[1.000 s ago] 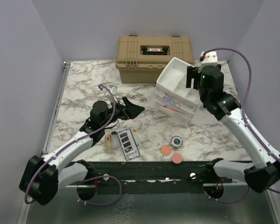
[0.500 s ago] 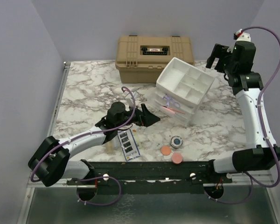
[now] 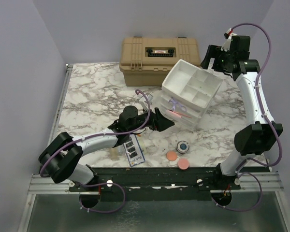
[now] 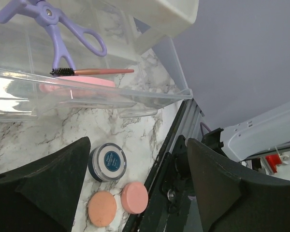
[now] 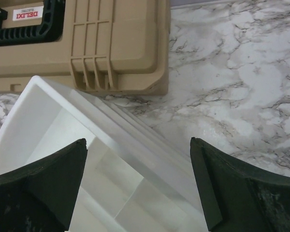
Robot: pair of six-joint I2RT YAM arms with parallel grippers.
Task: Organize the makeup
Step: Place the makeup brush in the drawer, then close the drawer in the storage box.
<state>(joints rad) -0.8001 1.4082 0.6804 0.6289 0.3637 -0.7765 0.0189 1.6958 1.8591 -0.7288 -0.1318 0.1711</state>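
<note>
So far, only the purple curler (image 4: pixel 63 29), pink tube (image 4: pixel 87 83) and brush are stowed in the organizer drawer (image 4: pixel 150 95); the palette (image 3: pixel 134 150), jar (image 3: pixel 182 145) and discs (image 3: pixel 172 155) are left on the near counter (image 3: pixel 96 87). Left fingers (image 4: pixel 43 188) and right fingers (image 5: pixel 38 188) are held spread, empty.

Marble table (image 3: pixel 87 92), tan case (image 3: pixel 159 54), white organizer (image 3: pixel 191 92), dark palette (image 3: pixel 134 151), round jar (image 3: pixel 182 145), orange disc (image 3: pixel 171 155), pink disc (image 3: pixel 183 163)

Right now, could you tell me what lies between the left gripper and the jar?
Only bare table separates left gripper and jar, in the top view.
</note>
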